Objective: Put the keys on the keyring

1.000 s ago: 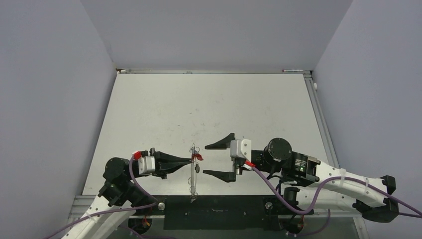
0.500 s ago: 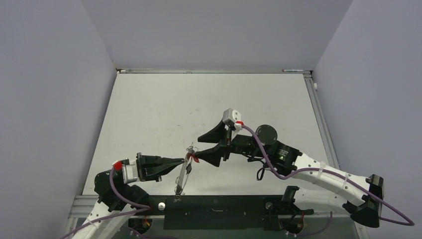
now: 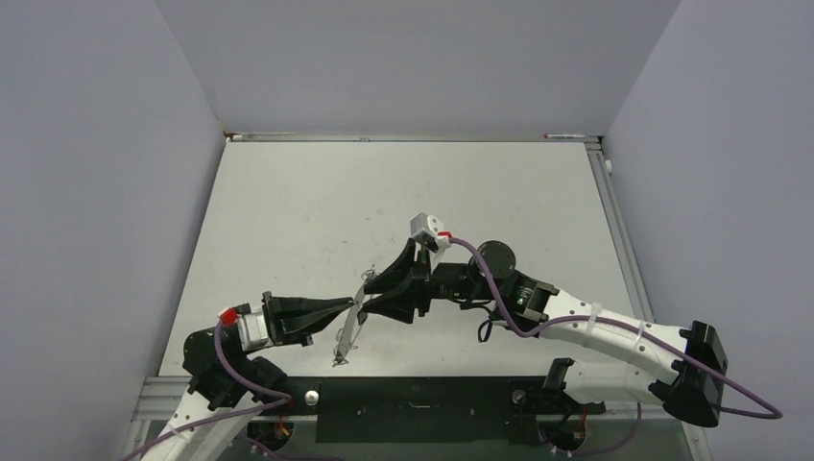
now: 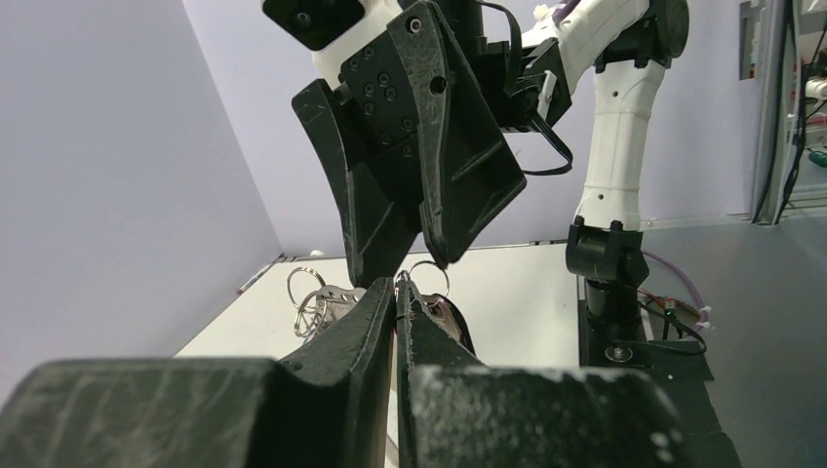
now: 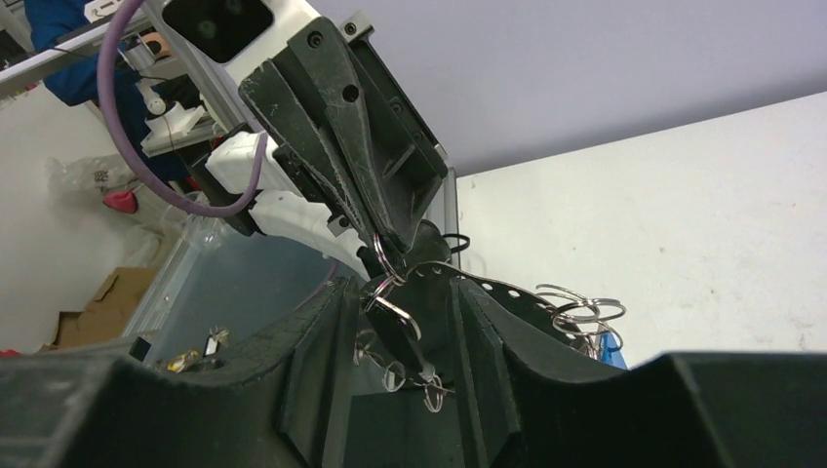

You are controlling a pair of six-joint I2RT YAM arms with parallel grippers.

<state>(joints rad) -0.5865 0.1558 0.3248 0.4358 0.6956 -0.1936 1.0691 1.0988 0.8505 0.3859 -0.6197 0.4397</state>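
Note:
My left gripper (image 3: 347, 309) is shut on the thin silver keyring (image 3: 343, 342), which hangs tilted toward the table's near edge. In the right wrist view the left gripper (image 5: 385, 237) pinches the wire from above, and a black key (image 5: 395, 336) with small rings dangles below it. My right gripper (image 5: 400, 302) stands open, one finger on each side of that black key, with a gap on both sides. A blue key (image 5: 610, 343) and more silver rings (image 5: 577, 312) hang to the right. The red key is hidden. The right gripper (image 3: 369, 298) meets the left tip.
The white table (image 3: 384, 192) is walled in on three sides. A black rail (image 3: 413, 408) runs along its near edge between the arm bases. The right arm (image 3: 576, 327) stretches across the near right of the table.
My right gripper has swung left, rolled over and come onto the hanging keys, its jaws narrowing around them. The left gripper stays shut, and the keyring has tilted.

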